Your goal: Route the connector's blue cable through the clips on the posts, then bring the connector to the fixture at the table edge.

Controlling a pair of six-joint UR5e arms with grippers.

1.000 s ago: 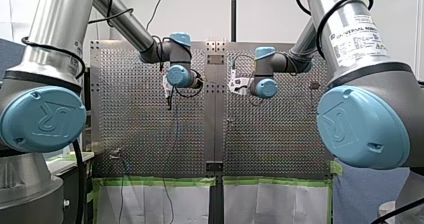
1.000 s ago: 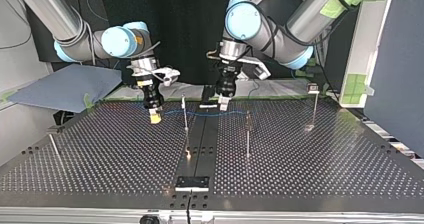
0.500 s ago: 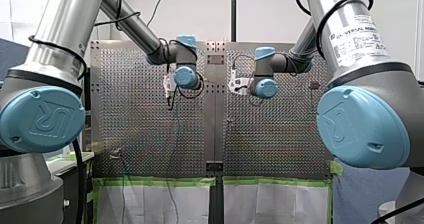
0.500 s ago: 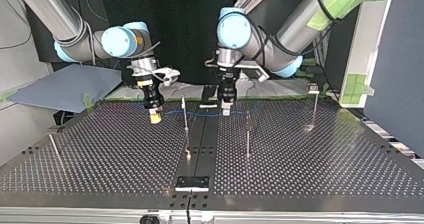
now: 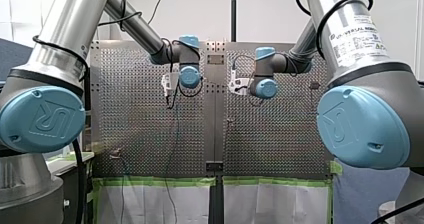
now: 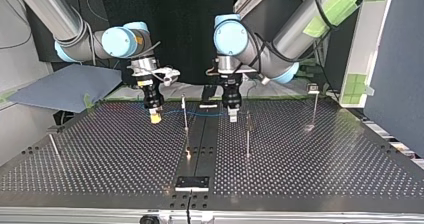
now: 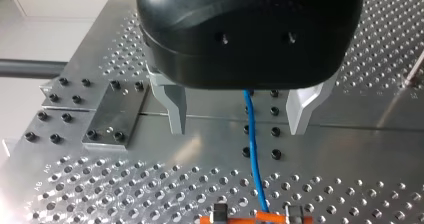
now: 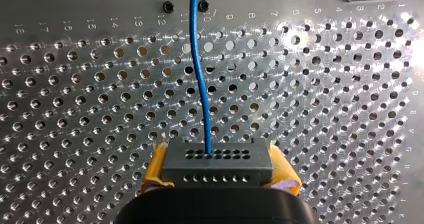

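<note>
Starting at the top view's left, a first post [image 6: 54, 145] stands alone near the edge of the counter [image 6: 100, 159], well apart from the rest. Next is my right claw [image 6: 155, 117], pointing down just over the perforated surface. Its yellow pads [image 8: 157, 170] are clamped on the dark grey connector [image 8: 217, 158]. In the right wrist view the connector sits square between them with its holed face turned ahead. The blue cable [image 8: 200, 74] leaves one of those holes and runs off over the counter with a slight wave.

Back in the top view, the cable heads rightward from that claw, past the second post [image 6: 185, 113]. Whether it sits in that post's clip I cannot tell. Nearer the camera, at the counter's edge by the middle seam, lies the fixture [image 6: 192, 183], a dark plate well apart from the connector.

Then comes my left claw [image 6: 233, 116], hanging just above the counter beside the seam. Its metal fingers [image 7: 173, 106] stand wide apart. In the left wrist view the cable passes through the gap between them, touching neither, and ahead of them it meets an orange clip. Just right of my left claw stands the third post [image 6: 247, 131], and further right a fourth post [image 6: 315, 106] with a small block on top.
</note>
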